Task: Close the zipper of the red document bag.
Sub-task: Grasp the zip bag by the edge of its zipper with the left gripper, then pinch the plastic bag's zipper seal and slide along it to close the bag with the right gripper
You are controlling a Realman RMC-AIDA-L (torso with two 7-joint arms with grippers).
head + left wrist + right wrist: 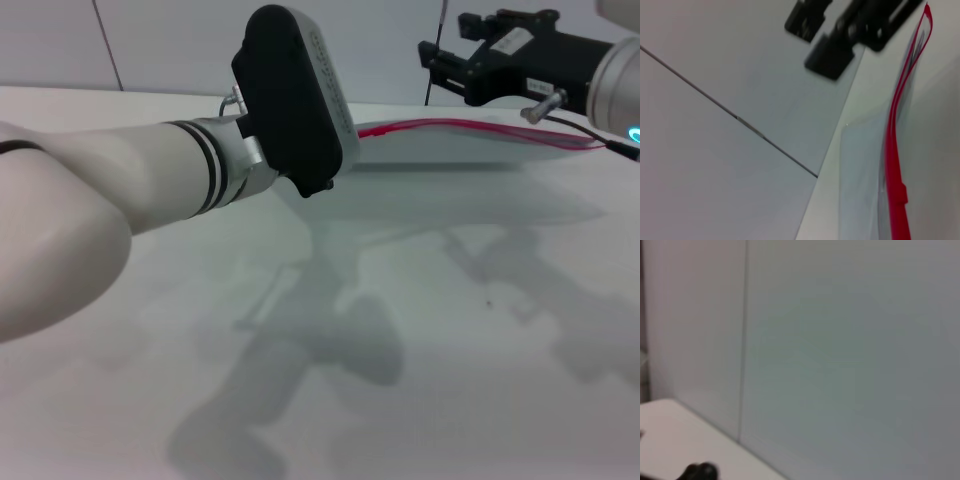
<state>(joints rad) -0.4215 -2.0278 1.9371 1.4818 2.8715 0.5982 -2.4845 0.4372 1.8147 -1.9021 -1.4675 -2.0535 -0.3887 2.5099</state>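
- Two arms reach over a matte white table [420,330], which carries their soft grey shadows; behind it stands a pale panelled wall [170,45] with thin dark seams.
- Red document bag [470,148]: a flat rectangular pouch of translucent blue-white plastic lying at the table's far edge, close to the wall, right of centre in the head view.
- Zipper [470,127]: a thin bright-red strip along the bag's far long edge. In the left wrist view its two red tracks stand apart toward the end nearer the right gripper and merge toward the other end, where a small red slider [899,192] sits on the strip.
- Left gripper [295,100]: a glossy white arm with black rings ends in a rounded black housing beside the bag's left end. Its fingers are hidden behind the housing, so their state cannot be told.
- Right gripper [432,62]: angular black hardware on a white wrist with a metal screw, hovering above the bag's right part, the fingers pointing left. They are partly open, and they are not seen to grip anything.
- Label: a small white sticker [512,42] lies on the right gripper; its writing is unreadable.
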